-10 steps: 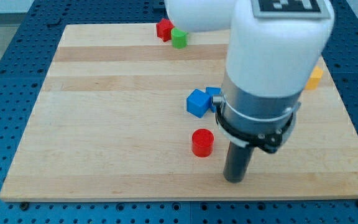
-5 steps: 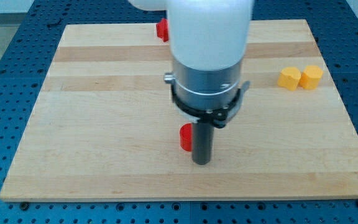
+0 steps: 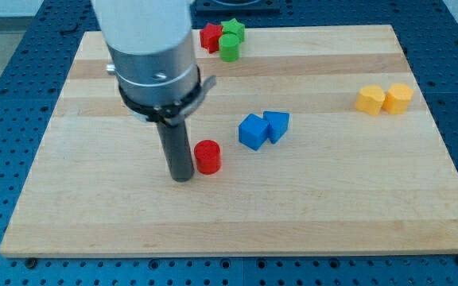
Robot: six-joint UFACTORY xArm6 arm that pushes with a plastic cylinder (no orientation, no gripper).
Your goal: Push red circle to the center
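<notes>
The red circle [image 3: 207, 156] is a short red cylinder lying on the wooden board [image 3: 308, 206], a little left of and below the board's middle. My tip [image 3: 181, 177] rests on the board just left of the red circle, touching or nearly touching its left side. The rod rises from the tip into the large white and grey arm body [image 3: 151, 48], which hides part of the board's upper left.
Two blue blocks [image 3: 254, 131] [image 3: 277, 125] sit together right of the red circle. A red block [image 3: 211, 36], a green star [image 3: 233, 30] and a green cylinder [image 3: 229, 49] cluster at the view's top. Two yellow blocks [image 3: 370, 100] [image 3: 398, 98] lie at the right.
My tip swept from right of the red circle across to its left side. The red circle shifted left and slightly upward on the board.
</notes>
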